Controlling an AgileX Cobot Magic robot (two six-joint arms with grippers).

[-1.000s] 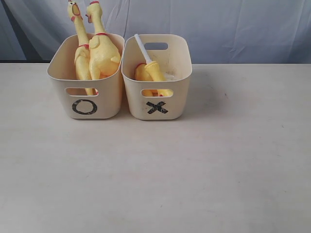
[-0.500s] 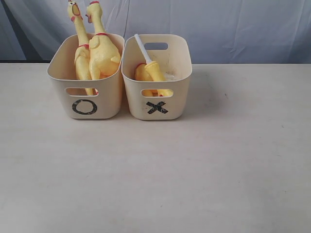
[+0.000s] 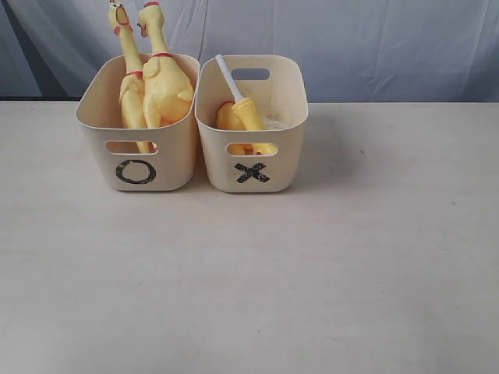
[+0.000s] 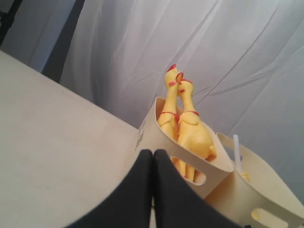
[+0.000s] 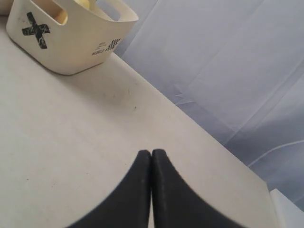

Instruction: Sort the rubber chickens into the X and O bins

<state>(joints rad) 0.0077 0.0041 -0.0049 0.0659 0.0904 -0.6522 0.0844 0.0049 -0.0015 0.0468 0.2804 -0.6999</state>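
Note:
Two cream tubs stand side by side at the back of the table. The O bin [image 3: 105, 109] on the left holds two long rubber chickens [image 3: 165, 86] standing upright, heads above the rim. The X bin [image 3: 288, 117] holds a short yellow chicken with a white stick [image 3: 246, 113] and another yellow one partly hidden beside it. Neither arm shows in the exterior view. My left gripper [image 4: 153, 152] is shut and empty, a little short of the O bin [image 4: 152, 128]. My right gripper [image 5: 151, 153] is shut and empty above bare table, well away from the X bin [image 5: 76, 47].
The pale table [image 3: 249, 273] stretches bare in front of and to the right of the bins. A creased grey-blue cloth [image 3: 374, 47] hangs behind the table's far edge.

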